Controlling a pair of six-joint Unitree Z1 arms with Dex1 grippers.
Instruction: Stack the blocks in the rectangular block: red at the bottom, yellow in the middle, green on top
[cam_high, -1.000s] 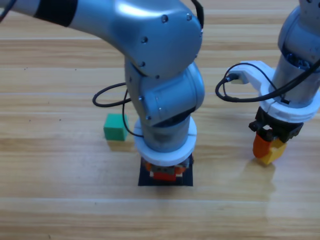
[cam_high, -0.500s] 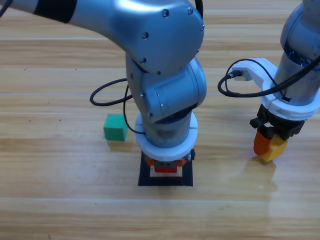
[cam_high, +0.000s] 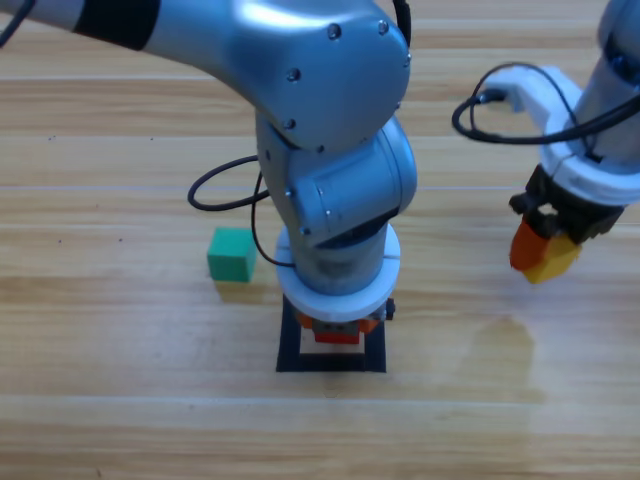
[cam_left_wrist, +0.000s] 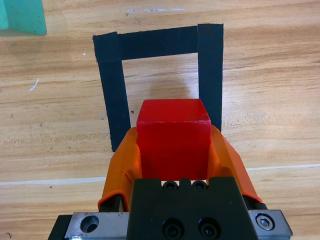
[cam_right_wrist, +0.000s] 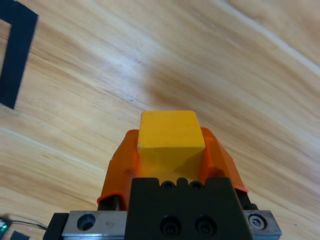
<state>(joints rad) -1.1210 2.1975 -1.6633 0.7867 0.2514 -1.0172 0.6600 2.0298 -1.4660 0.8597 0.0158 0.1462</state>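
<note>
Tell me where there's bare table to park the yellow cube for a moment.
Bare wood lies under the right claw, which holds the yellow cube, and along the front edge below the tape square. It is crowded at the square: the left claw holds the red cube there, with the green cube beside it.

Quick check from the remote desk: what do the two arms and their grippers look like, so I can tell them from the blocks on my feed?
Both arms are glossy silver-grey with rounded joint housings; the left arm has a black band near the top. Thin black cables loop beside each wrist. Each gripper has a black body with hex screws and two orange jaws: left gripper, right gripper.
</note>
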